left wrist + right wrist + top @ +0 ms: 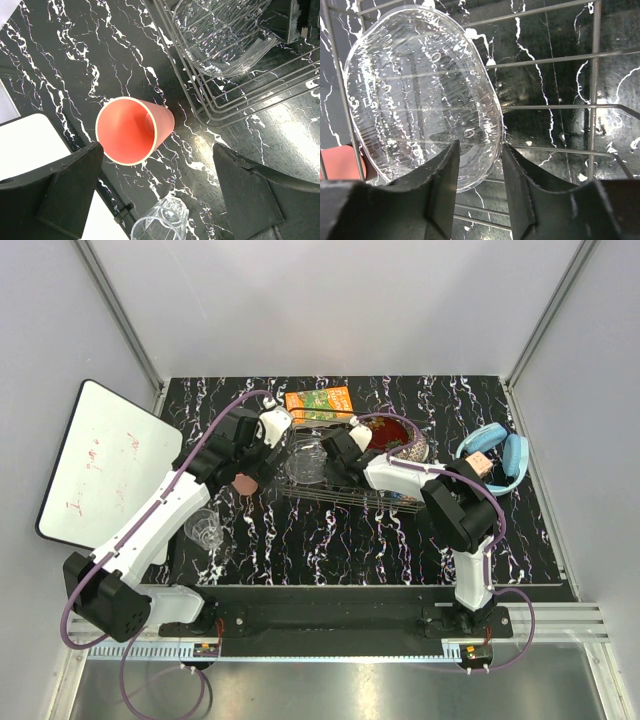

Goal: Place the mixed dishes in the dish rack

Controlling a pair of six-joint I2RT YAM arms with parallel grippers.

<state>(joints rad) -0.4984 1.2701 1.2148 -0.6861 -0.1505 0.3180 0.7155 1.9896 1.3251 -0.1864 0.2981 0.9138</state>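
The salmon-pink cup (132, 130) stands upright on the black marbled table, its mouth toward the left wrist camera. My left gripper (157, 150) hangs open over it, one finger on each side, touching nothing. A clear drinking glass (160, 222) lies nearer the arm bases. The clear glass bowl (420, 100) stands tilted on edge at the left end of the dish rack (545, 107). My right gripper (480, 150) straddles the bowl's lower rim with a gap between its fingers. In the top view a red floral plate (390, 432) and a patterned bowl (410, 452) sit in the rack (340, 495).
An orange-green carton (320, 403) lies behind the rack. Blue headphones (495, 455) rest at the right. A white board (100, 460) leans at the left edge, close to the left arm. Grey walls enclose the table.
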